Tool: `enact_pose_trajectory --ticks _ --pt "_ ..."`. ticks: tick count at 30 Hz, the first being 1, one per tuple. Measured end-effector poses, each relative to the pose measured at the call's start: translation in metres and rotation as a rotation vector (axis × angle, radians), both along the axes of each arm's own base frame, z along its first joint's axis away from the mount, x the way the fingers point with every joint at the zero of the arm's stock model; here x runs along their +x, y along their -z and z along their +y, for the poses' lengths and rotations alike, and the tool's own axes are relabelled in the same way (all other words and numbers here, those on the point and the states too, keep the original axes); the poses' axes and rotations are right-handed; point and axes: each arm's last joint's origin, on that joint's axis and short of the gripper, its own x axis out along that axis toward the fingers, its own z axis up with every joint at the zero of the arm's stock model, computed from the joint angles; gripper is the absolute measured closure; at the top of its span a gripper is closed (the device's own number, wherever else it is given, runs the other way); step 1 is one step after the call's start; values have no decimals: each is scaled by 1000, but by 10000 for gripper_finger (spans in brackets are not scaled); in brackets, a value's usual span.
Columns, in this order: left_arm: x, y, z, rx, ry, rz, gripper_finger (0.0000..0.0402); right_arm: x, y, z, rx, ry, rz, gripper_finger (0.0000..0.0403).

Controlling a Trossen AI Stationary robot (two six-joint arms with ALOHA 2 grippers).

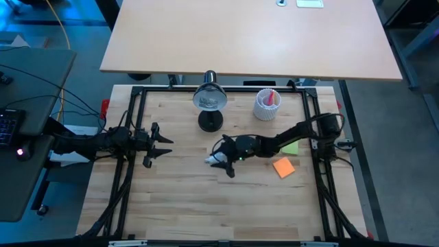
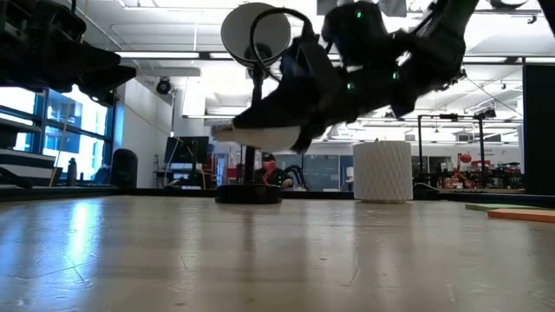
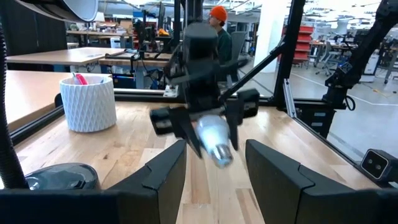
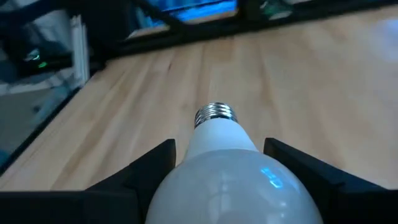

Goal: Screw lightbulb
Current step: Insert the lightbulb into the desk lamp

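The lightbulb [image 1: 212, 160] is white and frosted with a silvery screw base [image 4: 216, 114]. It is in my right gripper [image 1: 222, 162], above the middle of the table, in front of the black desk lamp [image 1: 209, 98]. The lamp stands on its round foot [image 1: 210, 123]. In the low view the lightbulb [image 2: 260, 135] hangs above the wood. My left gripper [image 1: 162, 147] is open and empty at the table's left, pointing at the lightbulb [image 3: 213, 138]. My right gripper pinches the lightbulb's wide glass end [image 4: 230, 180] between its two fingers [image 4: 152, 165], one on each side. The fingers come from the table's right, slanting a little down, and lie along the bulb. The bulb is lifted clear, about level, its screw base [image 2: 224, 130] pointing toward the table's left.
A white ribbed cup [image 1: 267, 104] holding a pink thing stands at the back, right of the lamp. An orange note [image 1: 283, 167] and a green note [image 1: 290, 147] lie near the right arm. A person in an orange cap [image 3: 217, 18] is in the room beyond.
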Motion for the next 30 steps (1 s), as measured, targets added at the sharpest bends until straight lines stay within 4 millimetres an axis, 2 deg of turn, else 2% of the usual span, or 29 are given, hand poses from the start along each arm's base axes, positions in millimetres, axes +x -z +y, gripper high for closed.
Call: enact_pose_trajectory --ticks 6,11,14,17,19,24,30 --pt "0 0 0 0 0 0 241 -14 -30 -5 -123 126 64 170" --pt "0 0 0 0 0 0 241 -20 -33 -4 -137 134 119 170" --pt "0 0 0 0 0 0 241 -21 -20 2 -101 158 133 170" --pt "0 0 0 0 0 0 241 -33 12 7 -33 221 152 170" --pt "0 0 0 0 0 0 241 -39 24 8 -4 270 141 169" --pt "0 0 0 0 0 0 241 -47 37 9 11 372 162 169" --pt "0 0 0 0 0 1 241 -48 37 14 -10 347 172 169"
